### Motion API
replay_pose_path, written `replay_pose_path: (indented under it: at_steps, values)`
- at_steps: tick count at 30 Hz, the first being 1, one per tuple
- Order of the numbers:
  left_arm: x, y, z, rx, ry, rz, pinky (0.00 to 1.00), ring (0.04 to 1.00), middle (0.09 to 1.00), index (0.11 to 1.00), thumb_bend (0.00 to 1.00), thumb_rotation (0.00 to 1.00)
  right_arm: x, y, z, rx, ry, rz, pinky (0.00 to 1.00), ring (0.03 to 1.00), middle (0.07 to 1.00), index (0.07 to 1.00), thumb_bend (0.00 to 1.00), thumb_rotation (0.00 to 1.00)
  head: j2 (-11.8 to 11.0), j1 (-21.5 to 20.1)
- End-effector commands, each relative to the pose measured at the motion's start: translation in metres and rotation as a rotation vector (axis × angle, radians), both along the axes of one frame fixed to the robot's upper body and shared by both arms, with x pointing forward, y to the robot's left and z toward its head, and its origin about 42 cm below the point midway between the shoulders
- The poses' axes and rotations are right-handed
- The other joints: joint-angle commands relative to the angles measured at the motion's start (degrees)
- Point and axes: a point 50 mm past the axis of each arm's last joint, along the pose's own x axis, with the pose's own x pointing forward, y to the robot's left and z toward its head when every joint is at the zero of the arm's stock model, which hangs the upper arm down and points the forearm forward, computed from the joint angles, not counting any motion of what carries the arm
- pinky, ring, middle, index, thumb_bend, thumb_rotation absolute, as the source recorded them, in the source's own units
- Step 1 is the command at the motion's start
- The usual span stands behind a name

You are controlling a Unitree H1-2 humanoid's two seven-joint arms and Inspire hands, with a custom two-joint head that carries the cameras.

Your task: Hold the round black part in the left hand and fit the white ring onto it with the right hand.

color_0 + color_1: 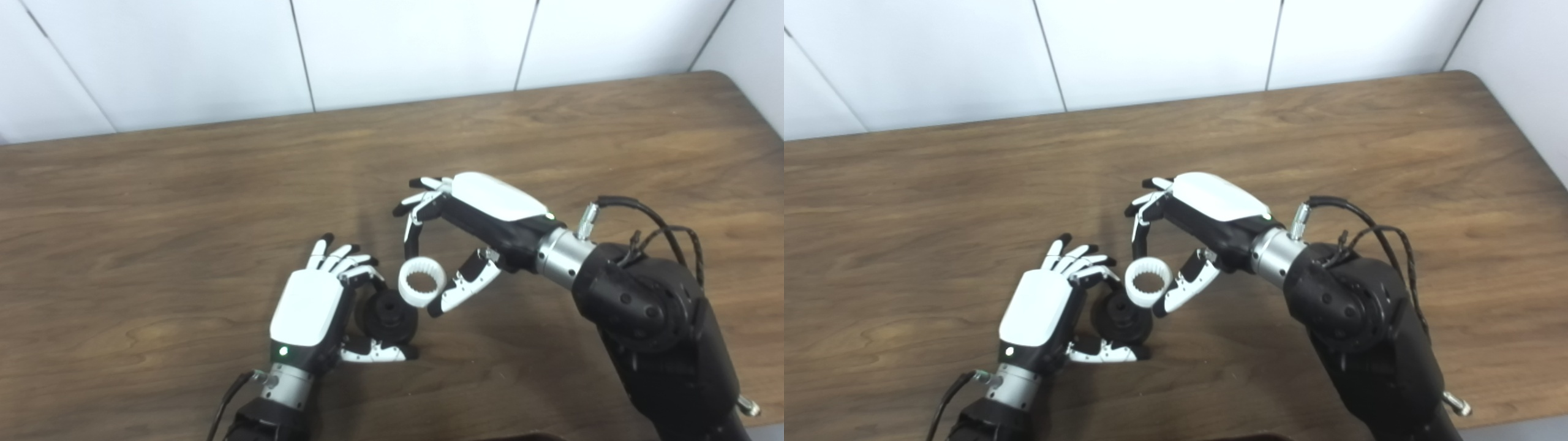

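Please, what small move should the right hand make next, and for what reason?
Probably it should ease the white ring down and slightly left onto the hub of the round black part. The right hand pinches the ring just above and to the right of the part, overlapping its edge, not yet seated. The left hand holds the part just above the table.

Both head cameras look steeply down from close above, facing the far wall [392, 49]. Both show the same worktop [153, 202] with the left hand [309, 303] and right hand [1206, 214]; in the right eye view everything sits slightly further left.
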Motion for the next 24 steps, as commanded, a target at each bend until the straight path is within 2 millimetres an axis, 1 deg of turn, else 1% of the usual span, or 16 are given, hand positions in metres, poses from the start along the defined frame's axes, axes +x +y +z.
replay_pose_path:
  at_steps: [1, 9, 24]
  values:
    - [0.005, -0.004, 0.006, 0.006, -0.026, -0.006, 1.0, 0.871, 0.766, 0.485, 0.52, 0.05, -0.004, 0.004, 0.012, 0.012, -0.066, 0.029, 1.0, 0.975, 0.835, 0.484, 0.52, 0.13, 0.0, 0.1]
    - [0.006, -0.008, 0.006, 0.007, -0.025, -0.004, 1.0, 0.872, 0.765, 0.485, 0.52, 0.05, -0.001, 0.013, 0.002, 0.019, -0.041, 0.045, 1.0, 0.976, 0.841, 0.484, 0.52, 0.13, 0.1, 0.5]
    - [0.006, -0.009, 0.007, 0.003, -0.03, -0.002, 1.0, 0.872, 0.763, 0.485, 0.52, 0.05, 0.009, 0.023, -0.006, 0.037, -0.04, 0.041, 1.0, 0.987, 0.845, 0.484, 0.52, 0.13, 0.2, 0.8]
